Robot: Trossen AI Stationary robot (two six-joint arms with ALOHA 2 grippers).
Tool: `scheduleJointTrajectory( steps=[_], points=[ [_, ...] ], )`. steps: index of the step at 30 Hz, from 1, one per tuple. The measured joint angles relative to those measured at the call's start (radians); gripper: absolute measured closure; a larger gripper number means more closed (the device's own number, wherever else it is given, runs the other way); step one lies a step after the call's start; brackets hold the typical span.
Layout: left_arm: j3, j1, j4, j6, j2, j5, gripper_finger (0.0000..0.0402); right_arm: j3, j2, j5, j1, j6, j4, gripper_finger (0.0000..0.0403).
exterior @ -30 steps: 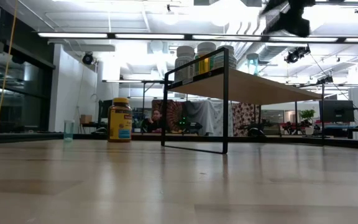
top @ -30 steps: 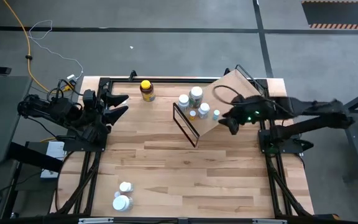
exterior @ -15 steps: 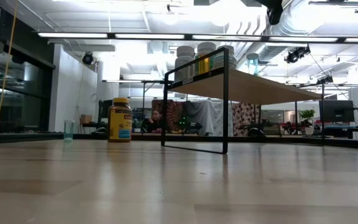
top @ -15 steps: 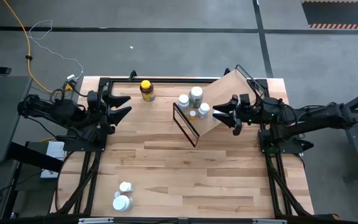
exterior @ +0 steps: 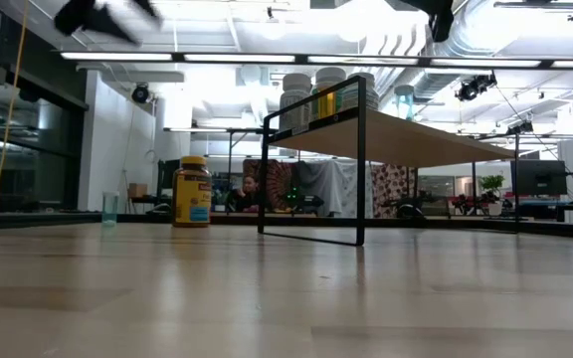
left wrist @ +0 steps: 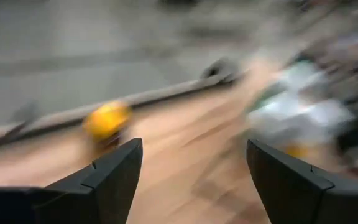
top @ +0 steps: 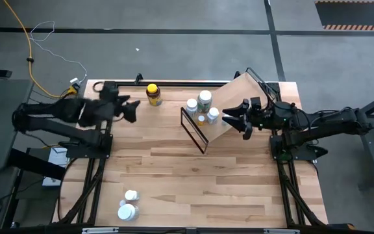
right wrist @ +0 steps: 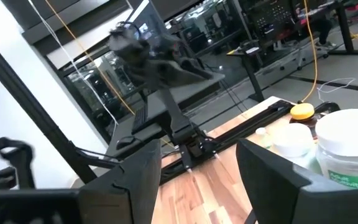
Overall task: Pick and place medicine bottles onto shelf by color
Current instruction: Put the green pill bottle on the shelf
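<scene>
- Near the surface's [top: 193, 169] far left corner, the left gripper [top: 130, 109] hangs with jaws open, empty, beside the amber bottle [top: 152, 94].
- White medicine bottles [top: 200, 107] stand on the shelf [top: 236, 104]; two [top: 128, 205] remain near the front edge.
- Right gripper [top: 234, 119] hovers over the shelf, jaws open, empty.

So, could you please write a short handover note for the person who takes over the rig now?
Left gripper: open, empty, near the amber bottle, which stands at the table's far edge.
Right gripper: open, empty, over the shelf.
Done: several white bottles stand on the shelf.
Left: the amber bottle at the far edge and two white bottles at the near-left corner.
</scene>
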Motion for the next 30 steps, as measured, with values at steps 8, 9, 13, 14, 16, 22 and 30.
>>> scheduleJointTrajectory(
  steps=[8,9,13,14,16,22,30],
  points=[
    [0.025,0.471,-0.361,0.064,0.185,0.364,0.0124,0.000,0.000,0.001,0.000,-0.001,-0.001,0.0203],
    [0.010,0.514,-0.342,0.100,0.200,0.402,0.0124,0.000,0.000,0.001,0.000,-0.001,-0.001,0.0203],
    [-0.068,0.651,-0.253,0.190,0.258,0.494,0.0124,0.000,0.000,0.001,0.000,0.025,-0.004,0.0203],
    [-0.088,0.681,-0.226,0.196,0.268,0.510,0.0124,0.000,0.000,0.001,0.000,0.025,-0.005,0.0203],
    [-0.133,0.734,-0.167,0.206,0.283,0.534,0.0124,0.000,0.000,0.001,0.000,0.024,-0.010,0.0203],
    [-0.265,0.843,0.016,0.205,0.300,0.621,0.0124,0.000,0.001,0.001,0.000,0.024,-0.016,0.0203],
    [-0.335,0.897,0.129,0.201,0.363,0.567,0.0124,0.000,0.001,0.002,0.000,0.024,-0.017,0.0203]
  ],
)
